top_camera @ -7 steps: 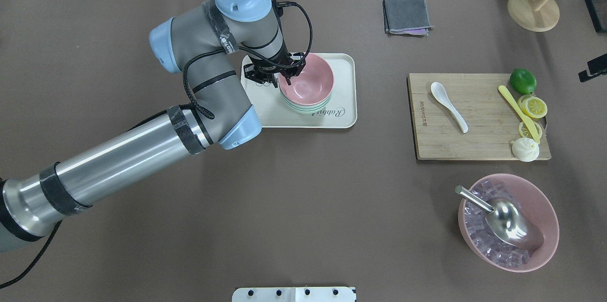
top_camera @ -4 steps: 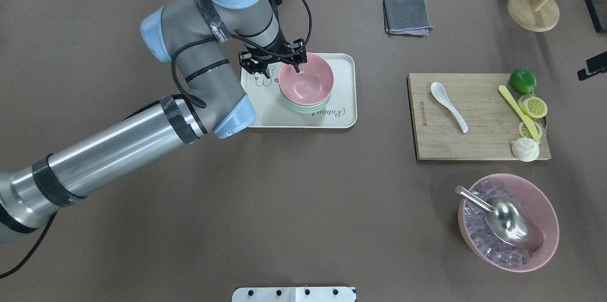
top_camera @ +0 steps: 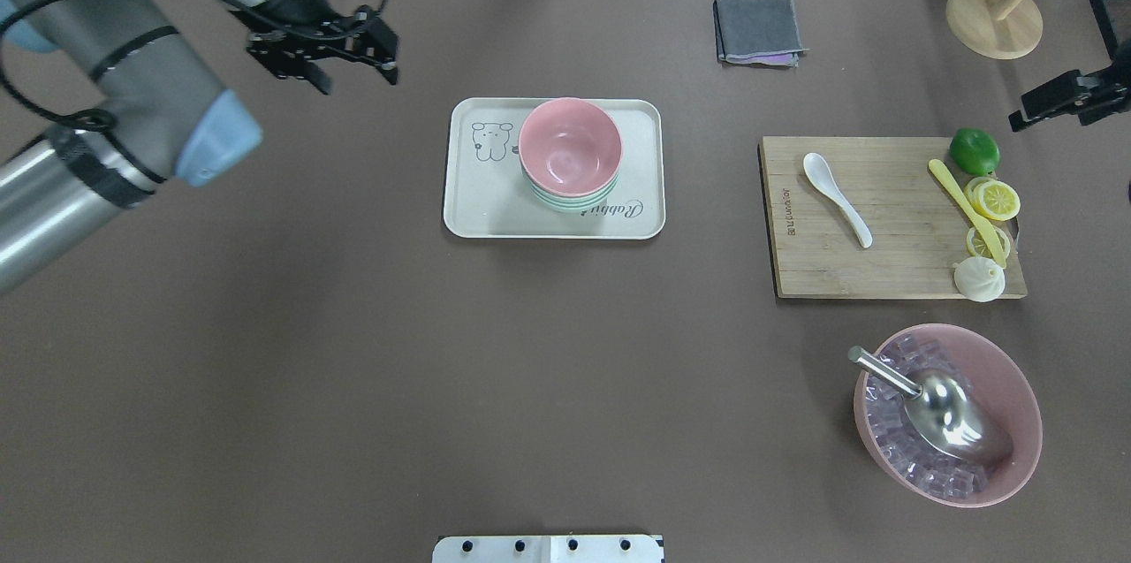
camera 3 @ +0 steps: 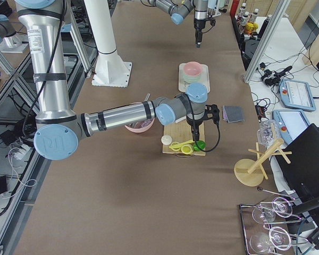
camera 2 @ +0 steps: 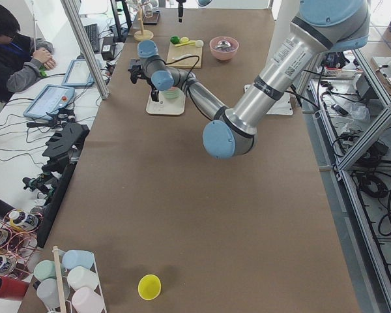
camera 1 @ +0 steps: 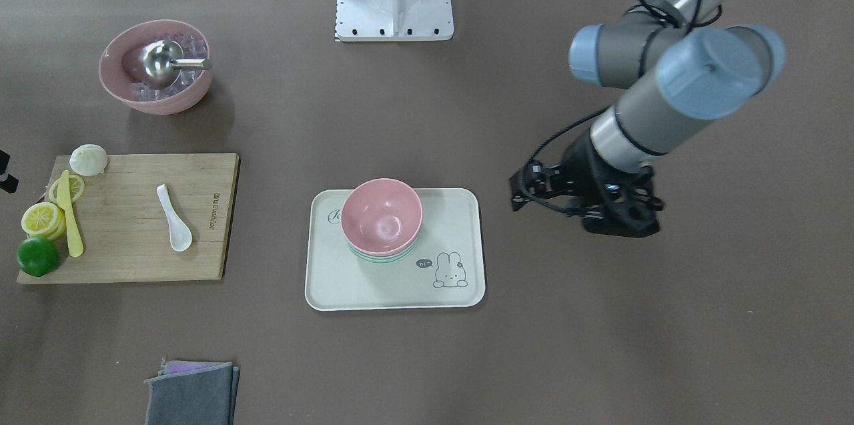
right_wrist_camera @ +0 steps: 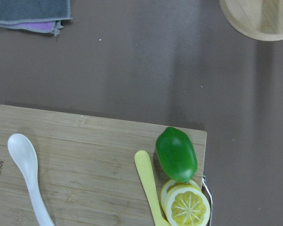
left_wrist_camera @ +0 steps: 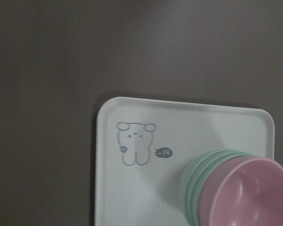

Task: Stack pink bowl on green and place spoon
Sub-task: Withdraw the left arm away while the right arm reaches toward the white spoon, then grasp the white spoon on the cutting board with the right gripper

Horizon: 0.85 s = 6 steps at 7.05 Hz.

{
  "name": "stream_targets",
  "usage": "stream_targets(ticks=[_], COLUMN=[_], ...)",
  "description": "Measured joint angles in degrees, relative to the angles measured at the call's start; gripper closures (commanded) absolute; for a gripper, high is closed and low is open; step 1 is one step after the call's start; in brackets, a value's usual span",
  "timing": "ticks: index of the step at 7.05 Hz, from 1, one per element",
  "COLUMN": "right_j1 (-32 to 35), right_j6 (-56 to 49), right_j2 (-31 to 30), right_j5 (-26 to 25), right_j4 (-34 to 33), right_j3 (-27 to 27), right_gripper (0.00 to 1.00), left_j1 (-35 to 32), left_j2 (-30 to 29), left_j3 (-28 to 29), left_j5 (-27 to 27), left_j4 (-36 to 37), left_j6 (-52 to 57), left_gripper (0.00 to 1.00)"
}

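Observation:
The pink bowl (top_camera: 570, 148) sits nested on the green bowls (top_camera: 568, 202) on the cream tray (top_camera: 477, 209); the left wrist view shows the pink bowl (left_wrist_camera: 250, 193) on the green bowls (left_wrist_camera: 191, 181). My left gripper (top_camera: 353, 79) is open and empty, high over the bare table to the far left of the tray. The white spoon (top_camera: 836, 197) lies on the wooden cutting board (top_camera: 892, 271) and also shows in the right wrist view (right_wrist_camera: 26, 165). My right gripper (top_camera: 1060, 99) hangs at the right edge, beyond the board's far right corner; its fingers show.
On the board lie a lime (top_camera: 975, 151), lemon slices (top_camera: 994, 199), a yellow knife (top_camera: 963, 209) and a white bun (top_camera: 978, 278). A pink bowl of ice with a metal scoop (top_camera: 947, 413) stands front right. A grey cloth (top_camera: 758, 29) and a wooden stand (top_camera: 994, 19) are at the back.
My left gripper has left the pink bowl's rim, risen and swung away to the far left. The pink bowl stays on the green ones. The right gripper has come further into view at the right edge.

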Motion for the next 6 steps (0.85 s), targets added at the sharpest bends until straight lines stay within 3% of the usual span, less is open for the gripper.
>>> stream_targets(ticks=[3,5,6], right_j1=[-10.6,-17.2,-19.4], right_j6=[0.9,1.8,1.9], right_j2=[3.5,5.1,5.2], right_j5=[-7.6,-12.5,-14.1], right_j4=[0.3,1.1,2.8], right_j3=[0.4,-0.2,-0.4], right_gripper=[0.0,0.04,0.11], left_j1=[-12.7,-18.3,-19.4], left_j2=[16.8,23.3,24.6], left_j3=[-2.8,-1.2,-0.8], left_j5=[-2.8,-3.0,-3.0], left_j4=[0.4,0.6,0.6], left_j6=[27.9,41.9,44.7], left_gripper=[0.02,0.02,0.02])
